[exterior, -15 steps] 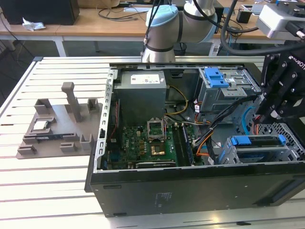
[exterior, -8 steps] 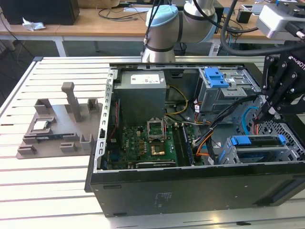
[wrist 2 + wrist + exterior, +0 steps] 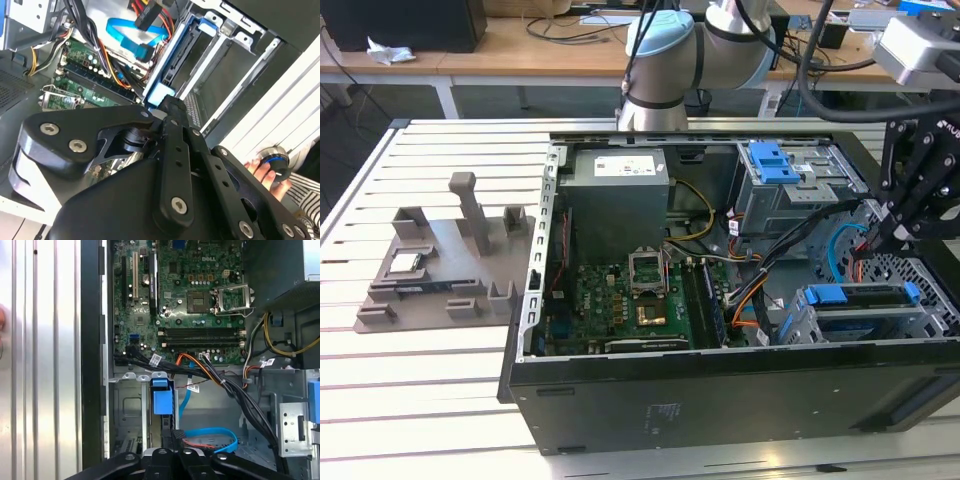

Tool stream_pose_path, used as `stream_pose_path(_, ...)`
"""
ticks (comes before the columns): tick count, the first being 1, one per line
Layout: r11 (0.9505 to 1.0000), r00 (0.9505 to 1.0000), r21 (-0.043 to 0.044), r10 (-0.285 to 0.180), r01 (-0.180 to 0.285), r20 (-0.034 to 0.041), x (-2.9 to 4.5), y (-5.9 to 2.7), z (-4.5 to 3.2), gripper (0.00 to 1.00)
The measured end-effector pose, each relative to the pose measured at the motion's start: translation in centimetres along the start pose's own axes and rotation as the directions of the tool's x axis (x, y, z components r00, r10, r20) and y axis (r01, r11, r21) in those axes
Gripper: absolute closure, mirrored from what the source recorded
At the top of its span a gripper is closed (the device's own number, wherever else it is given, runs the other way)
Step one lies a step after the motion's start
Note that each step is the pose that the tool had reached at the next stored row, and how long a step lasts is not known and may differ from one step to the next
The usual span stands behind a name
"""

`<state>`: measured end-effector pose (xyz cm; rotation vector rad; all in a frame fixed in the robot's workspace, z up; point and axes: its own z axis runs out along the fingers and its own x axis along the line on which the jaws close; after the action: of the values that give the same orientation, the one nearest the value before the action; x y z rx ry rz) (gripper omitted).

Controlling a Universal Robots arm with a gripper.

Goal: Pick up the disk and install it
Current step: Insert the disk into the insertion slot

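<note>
Open computer case (image 3: 720, 385) on slatted table (image 3: 420, 400), grey fixture tray (image 3: 440, 250) beside it

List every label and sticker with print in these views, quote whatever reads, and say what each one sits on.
Nothing can be quoted; all of the print is too small or blurred.
power supply label, white, on top of the grey box in the exterior view: unreadable.
case sticker, on the black outer wall in the exterior view: unreadable.
cable tags, white, on the wiring in the first wrist view: unreadable.

On the pincer (image 3: 172, 454) I see smooth, matt black links. The disk (image 3: 860, 297) has shiny blue plastic rails. The case (image 3: 670, 395) is matt black outside, and the tabletop (image 3: 420, 390) is ribbed pale metal.
</note>
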<state>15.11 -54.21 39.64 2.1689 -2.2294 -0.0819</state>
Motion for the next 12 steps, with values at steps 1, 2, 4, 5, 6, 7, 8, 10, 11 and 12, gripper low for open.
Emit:
stream_pose_path(1,1.0000,1.0000,-0.0002,0.000,0.000,-0.0002,0.00,-0.09,0.15,0.89)
stream_pose_path(2,1.0000,1.0000,-0.0006,0.000,0.000,-0.0002,0.00,-0.23,0.42,0.89)
stream_pose_path(4,1.0000,1.0000,-0.0011,0.000,0.000,-0.0006,0.00,-0.55,0.80,0.89)
stream_pose_path(5,1.0000,1.0000,-0.0013,0.000,0.000,-0.0008,0.00,-0.68,0.95,0.89)
stream_pose_path(6,1.0000,1.0000,-0.0014,0.000,0.000,-0.0009,0.00,-0.83,1.18,0.89)
stream_pose_path(7,1.0000,1.0000,-0.0014,0.000,0.000,-0.0010,0.00,-0.92,1.35,0.89)
stream_pose_path(8,1.0000,1.0000,-0.0015,0.000,0.000,-0.0013,0.00,-0.99,1.48,0.89)
stream_pose_path(10,1.0000,1.0000,-0.0014,0.000,0.000,-0.0015,0.00,-1.27,1.78,0.89)
stream_pose_path(11,1.0000,1.0000,-0.0014,0.000,0.000,-0.0014,-0.01,-1.42,1.82,0.89)
stream_pose_path(12,1.0000,1.0000,-0.0015,0.000,0.000,-0.0014,-0.01,-1.66,1.83,0.89)
